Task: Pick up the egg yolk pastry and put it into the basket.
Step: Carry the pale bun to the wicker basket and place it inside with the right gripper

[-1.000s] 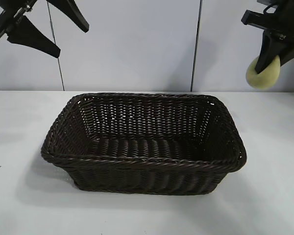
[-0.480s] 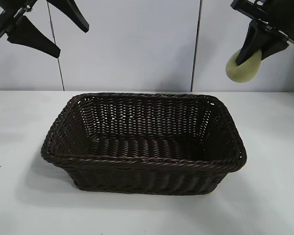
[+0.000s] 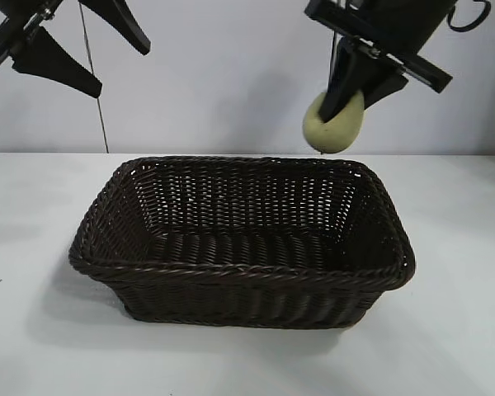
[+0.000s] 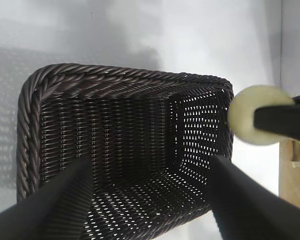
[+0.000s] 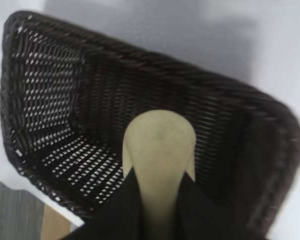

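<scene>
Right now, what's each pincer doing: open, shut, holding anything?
Left pincer: open, holding nothing, parked high, left of the basket.
Right pincer: shut on the pastry, above the basket's back rim.

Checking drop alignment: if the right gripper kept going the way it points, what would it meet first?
Probably the basket. The right gripper, shut on the egg yolk pastry, points steeply down; its wrist view shows the woven interior beyond the pastry, though depth is unclear.
</scene>
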